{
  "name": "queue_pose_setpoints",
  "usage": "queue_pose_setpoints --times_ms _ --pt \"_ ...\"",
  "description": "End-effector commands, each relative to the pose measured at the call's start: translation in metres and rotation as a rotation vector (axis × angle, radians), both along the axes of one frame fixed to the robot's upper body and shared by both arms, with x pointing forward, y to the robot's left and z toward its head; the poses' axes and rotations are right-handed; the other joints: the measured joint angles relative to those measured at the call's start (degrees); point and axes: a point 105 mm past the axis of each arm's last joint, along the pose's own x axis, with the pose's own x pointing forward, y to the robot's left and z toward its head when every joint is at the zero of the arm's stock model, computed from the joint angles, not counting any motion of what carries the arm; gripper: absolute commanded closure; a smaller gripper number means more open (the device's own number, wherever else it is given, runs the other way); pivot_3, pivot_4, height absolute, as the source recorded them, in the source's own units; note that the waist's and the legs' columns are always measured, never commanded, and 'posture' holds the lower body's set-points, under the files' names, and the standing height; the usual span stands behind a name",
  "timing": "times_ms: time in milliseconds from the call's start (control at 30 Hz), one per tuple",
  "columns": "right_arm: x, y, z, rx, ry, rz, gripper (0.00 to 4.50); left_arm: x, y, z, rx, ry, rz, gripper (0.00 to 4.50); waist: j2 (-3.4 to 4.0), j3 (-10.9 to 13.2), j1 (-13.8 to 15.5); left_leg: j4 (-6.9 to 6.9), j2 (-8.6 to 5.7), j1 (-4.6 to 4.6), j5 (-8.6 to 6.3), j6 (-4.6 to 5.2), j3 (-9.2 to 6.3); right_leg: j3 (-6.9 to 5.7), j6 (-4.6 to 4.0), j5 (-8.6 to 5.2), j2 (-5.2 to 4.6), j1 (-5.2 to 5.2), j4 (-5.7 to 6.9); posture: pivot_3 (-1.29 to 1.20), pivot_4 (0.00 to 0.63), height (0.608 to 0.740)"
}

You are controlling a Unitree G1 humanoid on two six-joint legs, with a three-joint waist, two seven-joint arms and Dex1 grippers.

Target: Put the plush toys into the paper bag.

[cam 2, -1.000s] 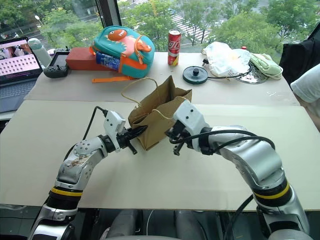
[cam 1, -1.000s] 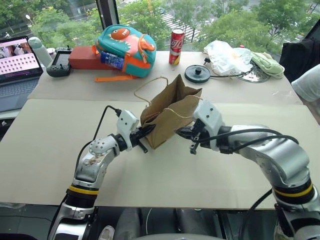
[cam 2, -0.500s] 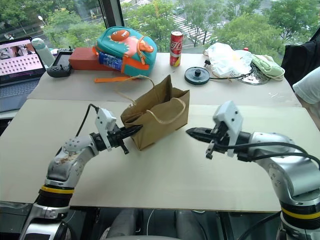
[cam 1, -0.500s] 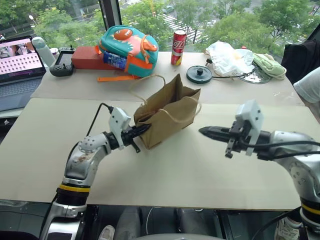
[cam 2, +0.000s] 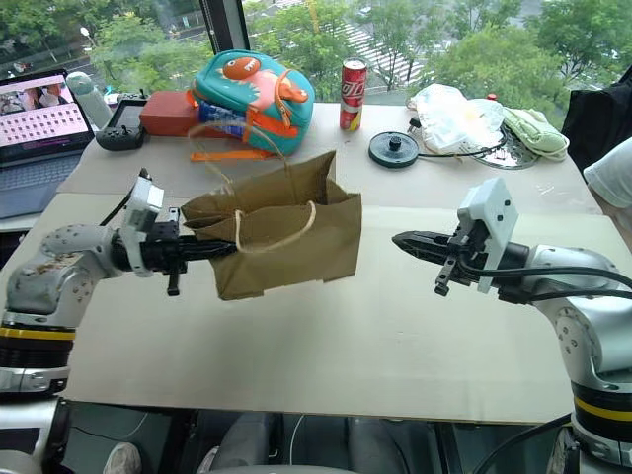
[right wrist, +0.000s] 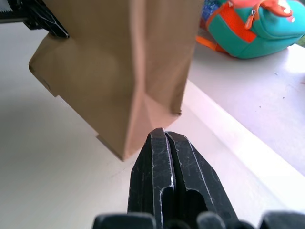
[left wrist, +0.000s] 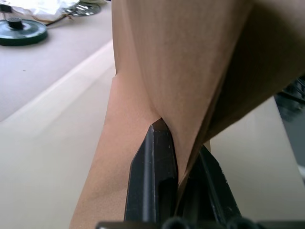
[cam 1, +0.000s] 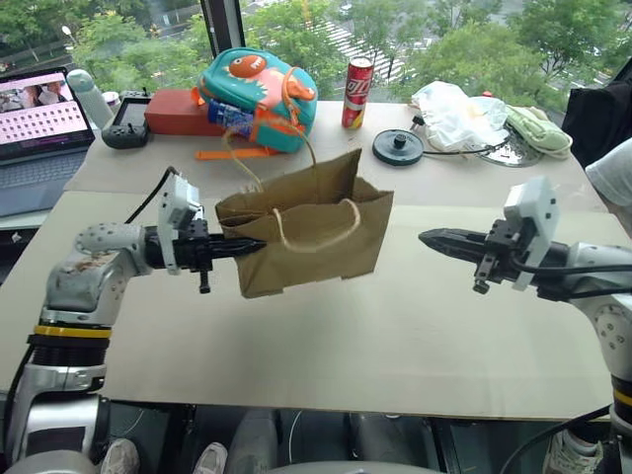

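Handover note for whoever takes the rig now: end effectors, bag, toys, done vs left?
Left end effector: shut on the paper bag, pinching its side edge and holding it off the table.
Right end effector: shut, holding nothing, apart from the bag on its other side.
Plush toys: none visible on the table; the bag's inside can't be seen, so loading is unconfirmed.
Left: check the bag's contents, then set it down.
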Motion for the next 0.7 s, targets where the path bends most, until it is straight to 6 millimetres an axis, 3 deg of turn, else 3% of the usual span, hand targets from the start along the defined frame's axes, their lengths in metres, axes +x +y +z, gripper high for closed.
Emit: queue_pose_setpoints --times_ms 33,233,600,700 --pt "-0.010 -0.001 0.019 0.022 -0.062 0.058 4.50 -0.019 -0.002 -0.007 0.062 -0.012 -0.128 4.45 0.01 0.0 -0.1 0.00 0.00 0.02 0.00 0.00 0.00 0.00 -0.01 -0.01 0.00 0.00 0.02 0.00 0.150 0.733" --pt "-0.021 0.001 0.019 0.024 -0.034 0.128 4.50 -0.022 -0.004 -0.020 0.064 -0.007 -0.145 4.45 0.00 0.0 0.0 0.00 0.03 0.03 0.00 0.00 -0.01 -0.01 -0.06 -0.04 0.02 0.00 0.08 0.00 0.150 0.733" --pt "-0.023 0.006 0.017 0.005 -0.018 0.146 4.50 -0.024 -0.009 -0.039 0.081 -0.017 -0.128 4.45 0.01 0.0 -0.1 0.01 0.04 0.04 0.00 0.00 0.00 0.00 -0.06 -0.04 0.02 0.00 0.09 0.00 0.150 0.733" --pt "-0.022 0.006 0.015 -0.006 -0.010 0.142 4.50 -0.025 -0.009 -0.040 0.095 -0.020 -0.127 3.74 0.00 0.0 -0.1 0.01 0.04 0.04 0.00 0.00 0.00 0.00 -0.06 -0.04 0.02 0.00 0.09 0.00 0.150 0.733"
